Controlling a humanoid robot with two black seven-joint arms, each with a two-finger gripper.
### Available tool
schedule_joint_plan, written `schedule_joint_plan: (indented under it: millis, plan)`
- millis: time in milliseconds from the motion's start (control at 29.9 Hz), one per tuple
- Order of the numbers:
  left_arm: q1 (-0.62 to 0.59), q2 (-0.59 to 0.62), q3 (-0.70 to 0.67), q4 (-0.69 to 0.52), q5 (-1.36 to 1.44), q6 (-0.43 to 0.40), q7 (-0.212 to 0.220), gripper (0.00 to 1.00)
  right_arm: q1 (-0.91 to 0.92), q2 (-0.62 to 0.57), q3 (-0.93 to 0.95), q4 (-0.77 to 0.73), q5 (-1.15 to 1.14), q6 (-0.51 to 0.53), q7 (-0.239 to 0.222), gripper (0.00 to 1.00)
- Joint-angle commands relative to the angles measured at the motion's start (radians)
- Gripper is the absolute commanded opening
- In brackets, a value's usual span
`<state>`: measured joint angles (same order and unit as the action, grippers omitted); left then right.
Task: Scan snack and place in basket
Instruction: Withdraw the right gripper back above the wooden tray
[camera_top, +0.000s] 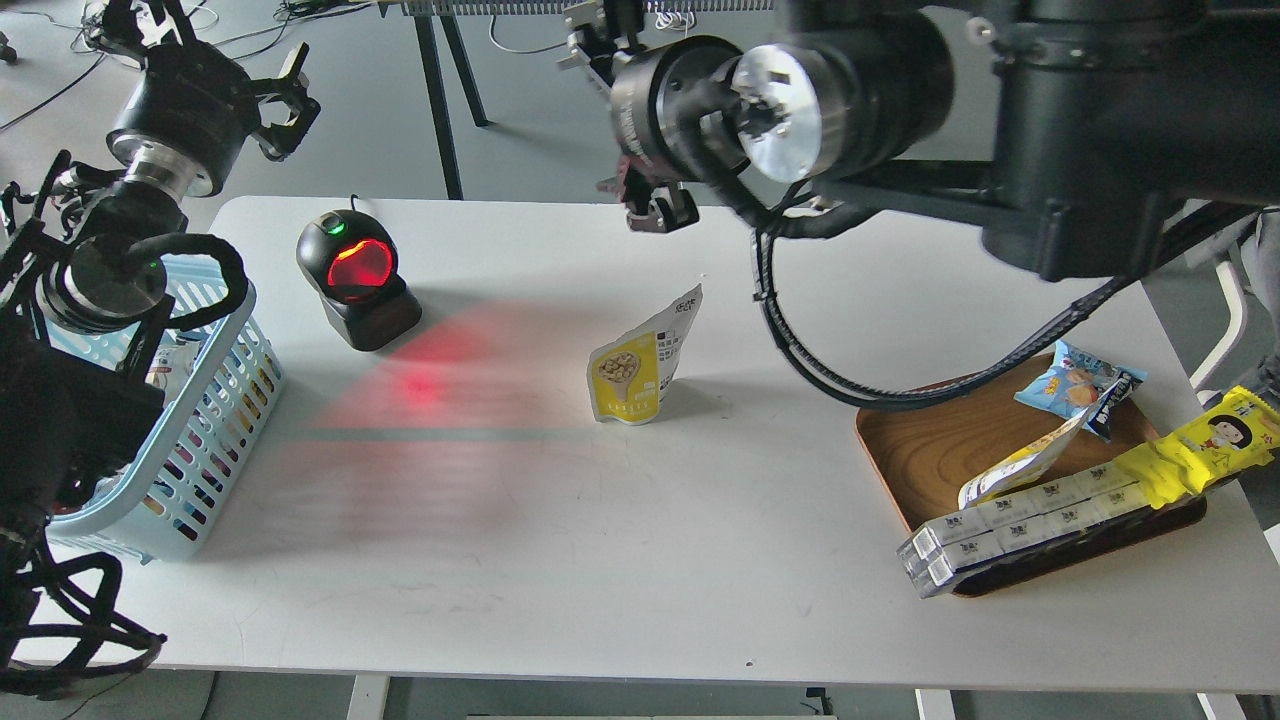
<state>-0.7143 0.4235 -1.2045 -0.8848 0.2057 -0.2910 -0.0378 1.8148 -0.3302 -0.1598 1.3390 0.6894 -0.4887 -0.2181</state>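
Observation:
The snack (640, 368), a yellow pouch with a round picture of pale nuts and a white top, stands upright by itself on the white table (560, 560), right of the red scanner light. My right gripper (618, 115) hangs high above and behind it, jaws wide apart and empty. The light blue basket (215, 400) stands at the table's left edge, partly hidden by my left arm. My left gripper (205, 50) is raised beyond the basket's far end, open and empty.
A black barcode scanner (355, 275) with a glowing red window stands at the back left and casts red light on the table. A brown wooden tray (940, 440) at the right holds a blue packet (1080, 385), a long yellow packet (1200, 445), white boxes (1010, 525) and another pouch.

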Motion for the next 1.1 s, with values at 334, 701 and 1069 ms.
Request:
schedule_joint_plan:
  millis: [334,701,1069]
  plan:
    - [-0.004,0.388,0.195,-0.264,0.047,0.052,0.003,1.0,-0.718,-0.437,0.675,-0.132,-0.125,0.361,0.062,0.93]
    - [-0.001,0.831,0.376,-0.548,0.054,0.044,0.001,1.0,-1.057,-0.36,0.996,-0.32,-0.123,0.659,0.131,0.94]
    - [-0.005,1.21,0.441,-0.847,0.136,0.012,-0.002,1.0,-1.08,-0.316,1.013,-0.366,-0.122,0.7,0.16,0.97]
